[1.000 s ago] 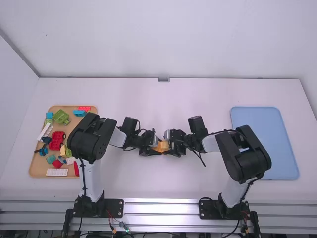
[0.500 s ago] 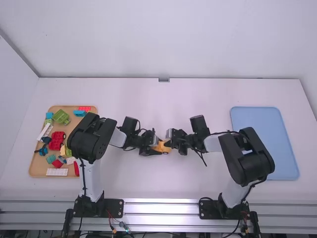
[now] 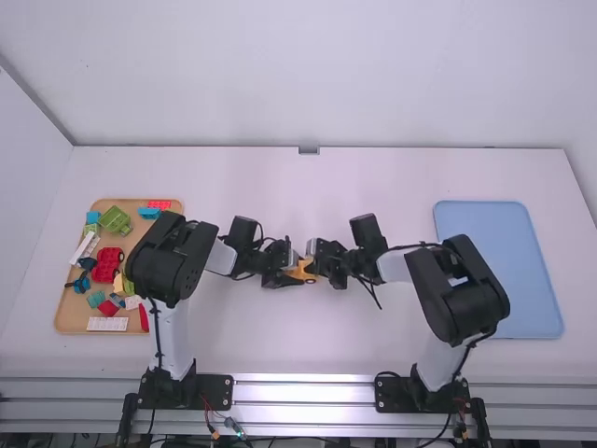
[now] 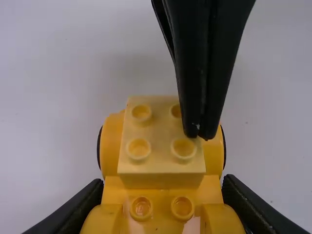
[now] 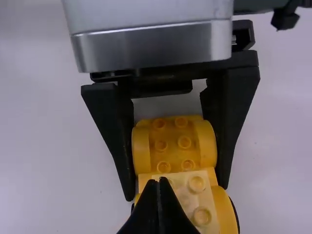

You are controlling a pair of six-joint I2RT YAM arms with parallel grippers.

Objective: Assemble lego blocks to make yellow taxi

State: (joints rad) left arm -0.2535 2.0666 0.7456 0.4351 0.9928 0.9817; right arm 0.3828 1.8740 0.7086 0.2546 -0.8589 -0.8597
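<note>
The left black claw (image 5: 176, 191) has the deep-yellow plastic car base (image 5: 174, 145) gripped between its fingers, over the middle of the bench. The right black claw (image 4: 200, 135) is closed on nothing, its tips together against the studded top of a pale-yellow plastic block (image 4: 158, 158) sitting on that base. I'd call this the pressing step; next wants a straight push, car held steady, until the block seats firmly.

Around them spreads the white bench (image 3: 308, 345), a silver metal rail (image 3: 303, 392) along its near side. A tan tray (image 3: 67, 313) of loose coloured bricks (image 3: 115, 220) lies off left, a light-blue tray (image 3: 480, 219) right. Beyond stands a plain white wall (image 3: 308, 75).
</note>
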